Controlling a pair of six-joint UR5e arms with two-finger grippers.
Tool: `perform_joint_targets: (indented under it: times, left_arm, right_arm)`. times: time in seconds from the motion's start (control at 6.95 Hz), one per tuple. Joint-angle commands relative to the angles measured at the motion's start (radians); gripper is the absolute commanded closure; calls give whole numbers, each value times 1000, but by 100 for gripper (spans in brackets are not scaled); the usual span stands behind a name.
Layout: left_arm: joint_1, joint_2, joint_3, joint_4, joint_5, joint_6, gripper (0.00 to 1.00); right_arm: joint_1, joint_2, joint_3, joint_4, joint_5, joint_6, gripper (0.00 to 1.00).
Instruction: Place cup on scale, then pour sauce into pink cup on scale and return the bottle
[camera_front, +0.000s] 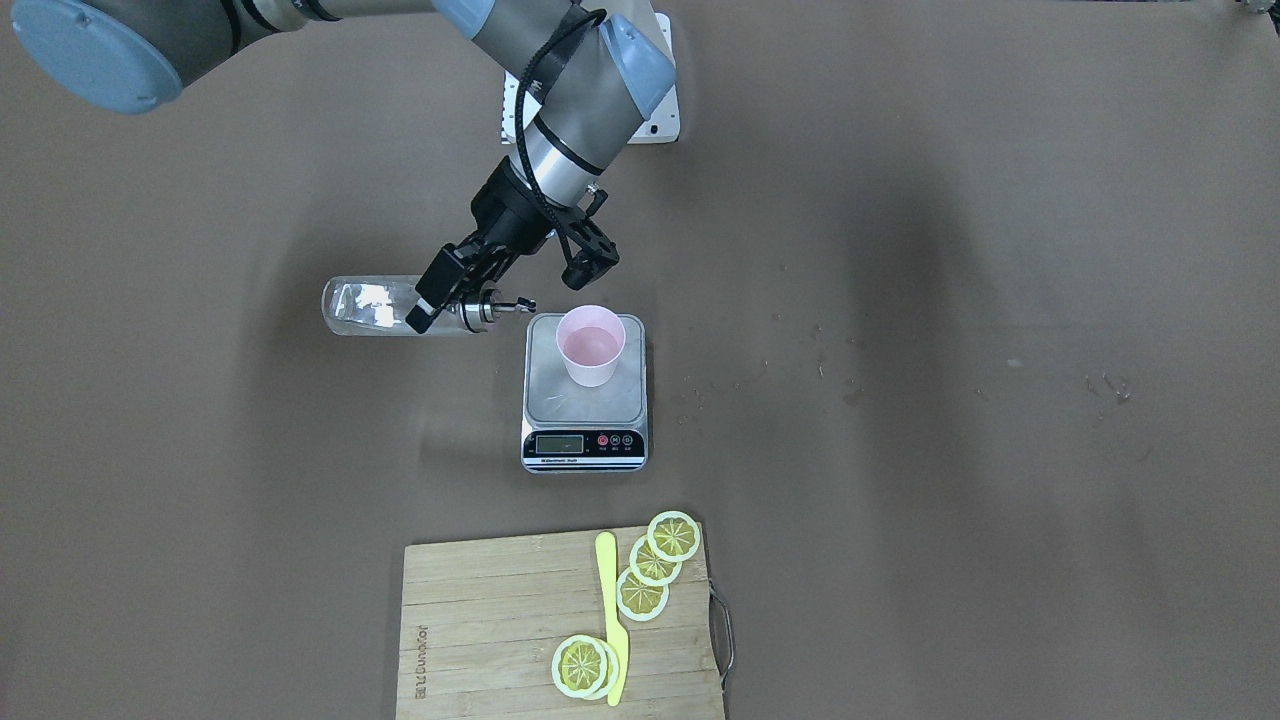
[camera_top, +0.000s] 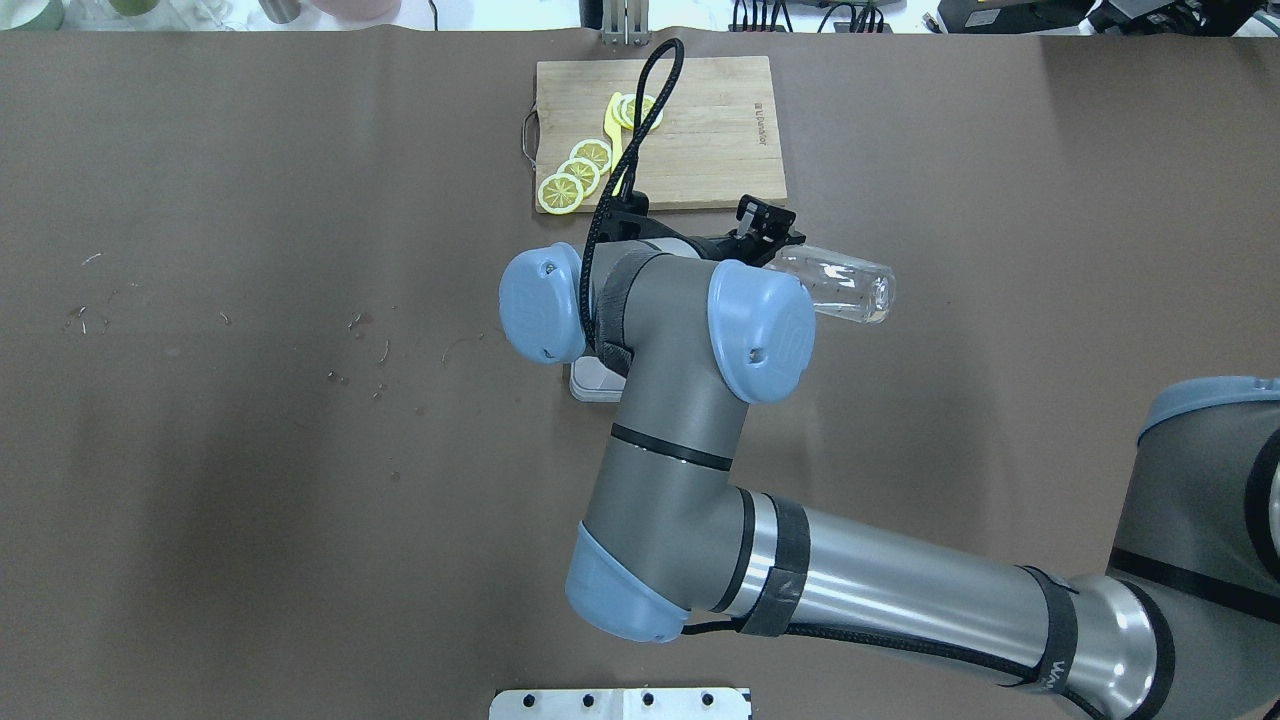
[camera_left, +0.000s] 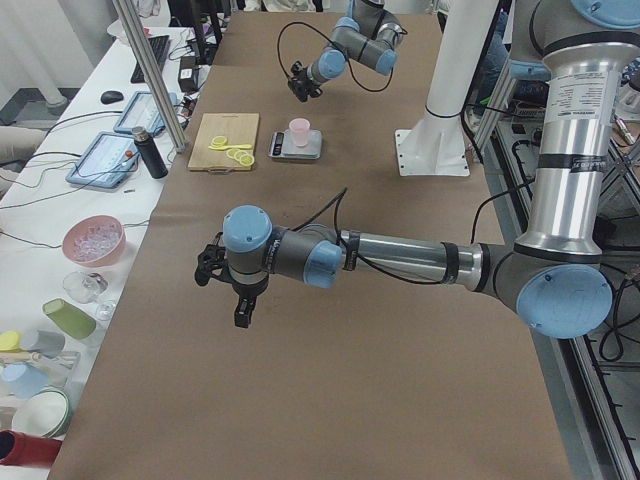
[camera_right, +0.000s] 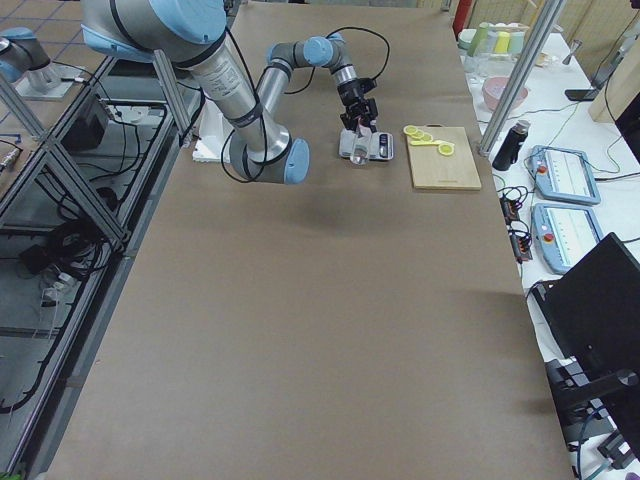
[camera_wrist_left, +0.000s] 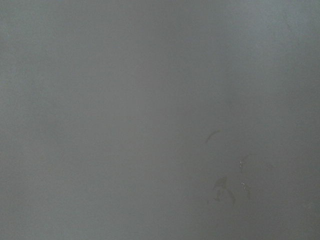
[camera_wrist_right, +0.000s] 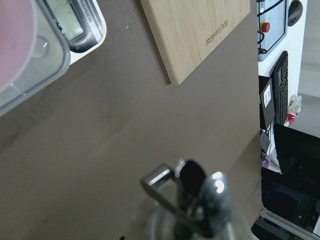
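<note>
Right hand (camera_front: 437, 300) is pinching the glass bottle (camera_front: 360, 305) near its neck. The bottle's held sideways in the air, just left of centre in the front-facing view, with its spout (camera_front: 522, 303) aimed at the pink cup (camera_front: 590, 345). The cup sits upright on the scale (camera_front: 585, 400), mid-frame. Left hand (camera_left: 228, 285) hangs over the bare table (camera_left: 350, 400), and I can't tell if it's spread or pressed together.

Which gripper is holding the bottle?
The right gripper, clamped on the horizontal bottle beside the scale; the left gripper hangs over the table far off.
</note>
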Motion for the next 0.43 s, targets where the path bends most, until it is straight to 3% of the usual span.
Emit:
perform_joint_targets:
  times: [0.0,0.29]
  left_arm:
    - [0,0,4,0,0,-1,3]
    - [0,2,8,0,-11,-1,3]
  right_arm:
    - [-19,36,-55,-4,-10,1,100]
    - [-30,84,-139,-6,-47,1,100]
